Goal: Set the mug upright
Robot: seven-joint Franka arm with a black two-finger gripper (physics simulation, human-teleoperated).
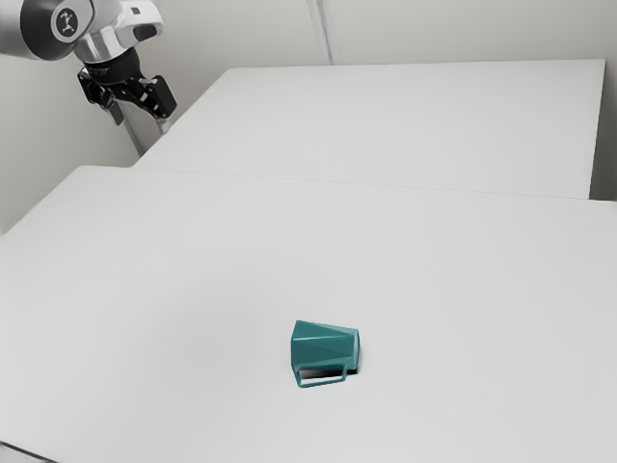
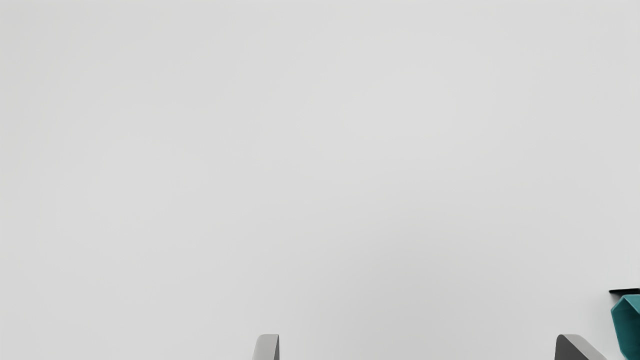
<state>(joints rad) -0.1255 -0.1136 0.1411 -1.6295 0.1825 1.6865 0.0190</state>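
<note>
A teal mug [image 1: 323, 345] lies on its side on the white table, its handle toward the exterior view's bottom edge and one end facing the exterior view's right. High above the table's far left corner in the exterior view is the gripper [image 1: 142, 123], well away from the mug. In the wrist view the gripper [image 2: 417, 347] is open, its two fingers wide apart with nothing between them. Part of the mug [image 2: 627, 322] appears there beyond one finger, not touching it; the rest is cut off by the picture's edge.
The white table [image 1: 174, 260] carries the mug. Behind it stands a second white surface [image 1: 415, 121], with pale walls [image 1: 463, 29] around. A dark line [image 1: 27, 451] crosses the exterior view's bottom left corner.
</note>
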